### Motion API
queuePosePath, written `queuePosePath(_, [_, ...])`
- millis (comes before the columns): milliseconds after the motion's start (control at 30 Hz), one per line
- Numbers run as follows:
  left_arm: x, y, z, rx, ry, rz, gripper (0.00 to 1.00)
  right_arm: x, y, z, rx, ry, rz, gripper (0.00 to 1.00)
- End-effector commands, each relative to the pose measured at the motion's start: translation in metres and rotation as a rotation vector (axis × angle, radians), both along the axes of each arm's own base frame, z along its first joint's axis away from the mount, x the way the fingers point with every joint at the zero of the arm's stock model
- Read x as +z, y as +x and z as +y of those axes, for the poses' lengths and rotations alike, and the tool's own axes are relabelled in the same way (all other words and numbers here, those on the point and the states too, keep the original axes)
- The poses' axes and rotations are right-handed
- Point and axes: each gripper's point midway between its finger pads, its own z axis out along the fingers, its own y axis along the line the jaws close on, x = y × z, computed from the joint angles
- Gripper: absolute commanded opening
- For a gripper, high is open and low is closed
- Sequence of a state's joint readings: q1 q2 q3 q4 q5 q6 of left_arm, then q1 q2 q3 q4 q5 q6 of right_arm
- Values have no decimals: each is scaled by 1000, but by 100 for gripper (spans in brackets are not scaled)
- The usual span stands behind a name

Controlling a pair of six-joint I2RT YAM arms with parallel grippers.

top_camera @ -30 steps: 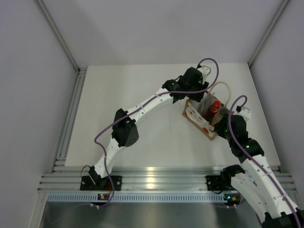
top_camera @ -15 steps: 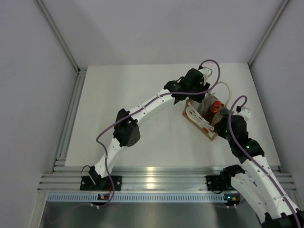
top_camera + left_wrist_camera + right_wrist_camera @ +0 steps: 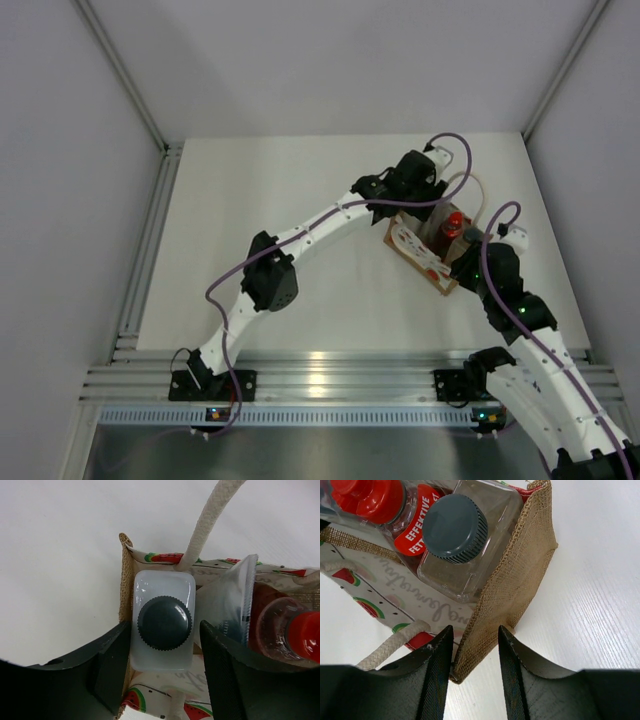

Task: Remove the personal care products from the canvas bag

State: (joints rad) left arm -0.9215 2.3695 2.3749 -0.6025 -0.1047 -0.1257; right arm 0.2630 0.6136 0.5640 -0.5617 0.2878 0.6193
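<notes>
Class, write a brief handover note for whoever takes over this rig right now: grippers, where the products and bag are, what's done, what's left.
Left gripper: open, fingers either side of the whitish bottle with dark cap, not gripping it yet.
Right gripper: part open, fingers either side of the burlap end wall of the canvas bag.
The bag stands on the table, far right. Inside it: the whitish bottle, white flat squeeze tube, red bottle, clear bottle with grey cap.
Done: nothing is out.
Left: close on the whitish bottle, lift it out, then the other three.
</notes>
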Motion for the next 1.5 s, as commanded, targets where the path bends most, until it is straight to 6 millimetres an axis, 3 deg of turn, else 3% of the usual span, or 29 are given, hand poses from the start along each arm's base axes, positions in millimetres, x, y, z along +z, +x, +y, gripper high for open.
queuePosePath(0, [-18, 8, 1, 17, 43, -19, 64, 4, -3, -4, 1, -8, -2, 40])
queuePosePath(167, [-31, 8, 2, 21, 61, -5, 64, 4, -3, -3, 7, -7, -2, 40])
queuePosePath(500, [-36, 16, -4, 20, 29, -3, 63, 8, -1, -3, 6, -5, -12, 41])
queuePosePath(733, [-42, 18, -6, 17, 18, 9, 46, 8, -1, -3, 6, -12, -12, 42])
queuePosePath(800, [-39, 19, -5, 19, 16, 5, 32, 6, -2, -4, 1, -13, -6, 42])
queuePosePath(867, [-31, 19, -5, 22, 2, -3, 25, 4, -2, -5, -2, -16, 1, 42])
queuePosePath(933, [-13, 19, -5, 28, -18, -27, 8, 3, -1, -5, -5, -18, 5, 43])
queuePosePath(1000, [-1, 23, -1, 51, -28, -52, 0, 2, -1, -5, -4, -17, 6, 43])
queuePosePath(1233, [78, 28, 10, 125, -149, -159, 0, 2, 0, -5, -7, -18, 5, 43])
queuePosePath(1467, [130, 24, 13, 134, -257, -210, 0, -1, 1, -6, -11, -23, 15, 45])
